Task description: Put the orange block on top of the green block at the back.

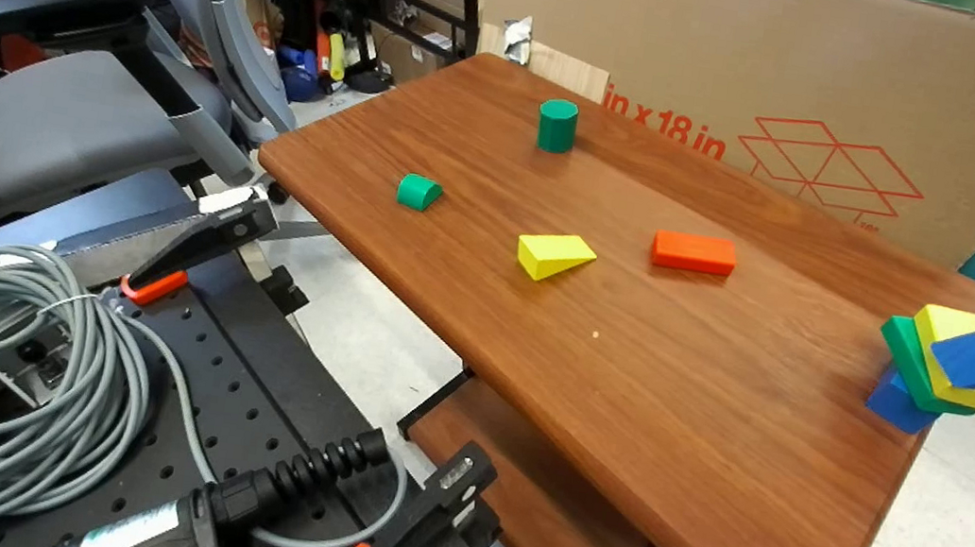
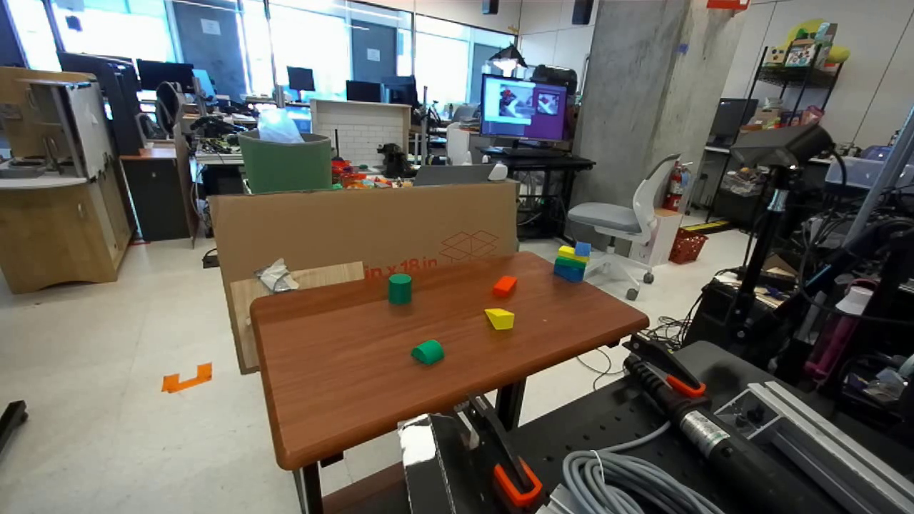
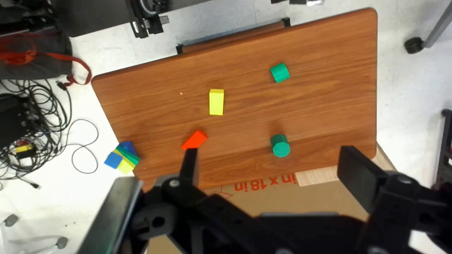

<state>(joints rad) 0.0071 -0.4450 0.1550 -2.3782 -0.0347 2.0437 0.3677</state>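
The orange block (image 1: 693, 254) is a rectangular bar lying flat on the wooden table, right of the yellow wedge. It also shows in an exterior view (image 2: 504, 286) and in the wrist view (image 3: 195, 140). The green block at the back (image 1: 557, 126) is an upright prism near the cardboard; it shows in an exterior view (image 2: 400, 289) and in the wrist view (image 3: 281, 146). Its top is bare. My gripper (image 3: 269, 149) is open and empty, high above the table, fingers wide apart. One fingertip overlaps the orange block's edge in the picture. The gripper is outside both exterior views.
A yellow wedge (image 1: 552, 255) and a green half-round block (image 1: 418, 192) lie on the table (image 1: 621, 407). A stack of blue, green and yellow blocks (image 1: 951, 367) stands at one table end. A tall cardboard sheet (image 1: 673, 42) stands along the back edge.
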